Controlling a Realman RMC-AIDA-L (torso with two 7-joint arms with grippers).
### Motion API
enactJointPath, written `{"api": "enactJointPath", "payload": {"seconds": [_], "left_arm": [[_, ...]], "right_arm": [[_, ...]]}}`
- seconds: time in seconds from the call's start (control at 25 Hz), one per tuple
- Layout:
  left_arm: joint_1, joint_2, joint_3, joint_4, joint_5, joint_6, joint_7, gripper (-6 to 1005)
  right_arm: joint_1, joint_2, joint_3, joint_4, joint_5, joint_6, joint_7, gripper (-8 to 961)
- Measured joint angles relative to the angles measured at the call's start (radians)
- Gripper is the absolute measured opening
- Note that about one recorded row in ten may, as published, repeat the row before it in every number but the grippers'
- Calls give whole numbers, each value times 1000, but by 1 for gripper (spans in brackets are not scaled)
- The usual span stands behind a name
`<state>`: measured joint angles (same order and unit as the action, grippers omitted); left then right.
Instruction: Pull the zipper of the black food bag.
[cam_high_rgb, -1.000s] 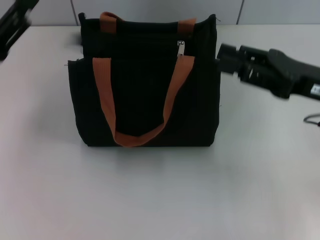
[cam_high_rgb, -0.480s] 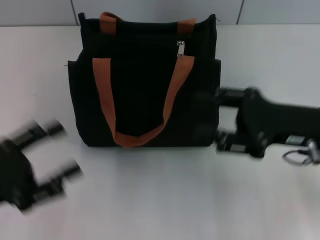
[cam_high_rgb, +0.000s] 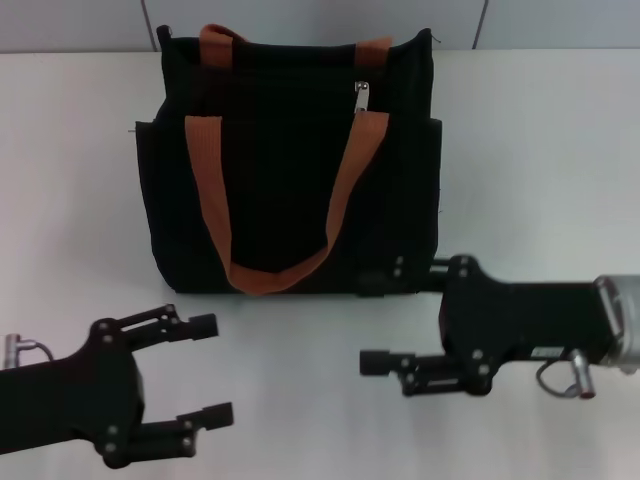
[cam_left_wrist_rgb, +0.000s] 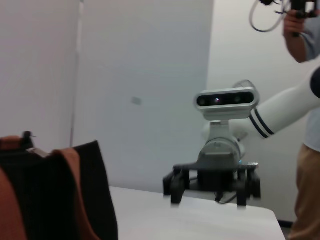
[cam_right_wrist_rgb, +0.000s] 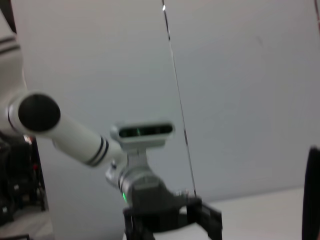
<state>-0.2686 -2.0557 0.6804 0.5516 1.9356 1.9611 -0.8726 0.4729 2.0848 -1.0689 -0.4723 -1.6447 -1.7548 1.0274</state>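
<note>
Both grippers have dropped low in front of the black food bag (cam_high_rgb: 288, 160), each spread open and holding nothing. Left gripper (cam_high_rgb: 208, 371) now sits sharp near the table's (cam_high_rgb: 540, 150) front edge, facing the right gripper (cam_high_rgb: 385, 315), which has slid inward and nearer, its upper finger just at the bag's lower corner. Unmoved, the bag stands upright, the zipper (cam_high_rgb: 361, 97) hanging near its top edge.
</note>
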Motion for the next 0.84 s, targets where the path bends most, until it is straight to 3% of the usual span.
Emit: {"api": "enactJointPath", "payload": {"seconds": [0.16,0.84], "left_arm": [[-17,-7,-11,-2,7,-12,9,782],[-36,-13,-19,-20,5,-65,-6,782]], "right_arm": [[-4,0,-44,21,-8,41,-8,723],[-34,1,-46,59,-5,92,-100,723]]}}
